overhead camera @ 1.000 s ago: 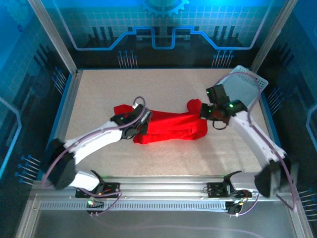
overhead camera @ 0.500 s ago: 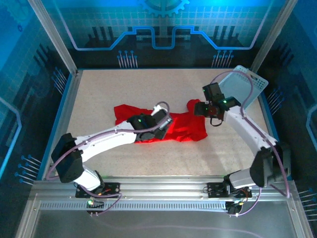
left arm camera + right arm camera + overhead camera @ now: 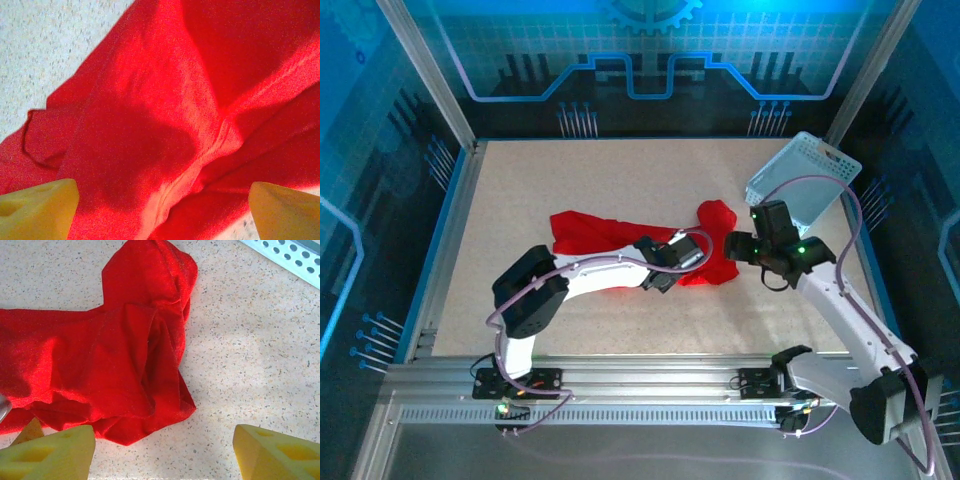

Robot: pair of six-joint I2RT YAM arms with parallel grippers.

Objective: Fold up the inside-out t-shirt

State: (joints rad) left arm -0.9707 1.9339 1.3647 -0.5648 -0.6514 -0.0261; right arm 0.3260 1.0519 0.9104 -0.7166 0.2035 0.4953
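The t-shirt is seen bunched and creased at mid-tabletop; no tidy fold is judged made yet. The left fingers are spread wide over it, the right fingers likewise at its right end, nothing gripped.

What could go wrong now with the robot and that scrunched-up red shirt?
1. The t-shirt lies bunched in overlapping folds under the open left gripper; closing here might pinch several layers and drag the heap instead of spreading it.
2. The open right gripper is at the same end of the shirt, close to the left one, so the two could bump.
3. The basket sits near the right gripper; a wide swing might knock it.
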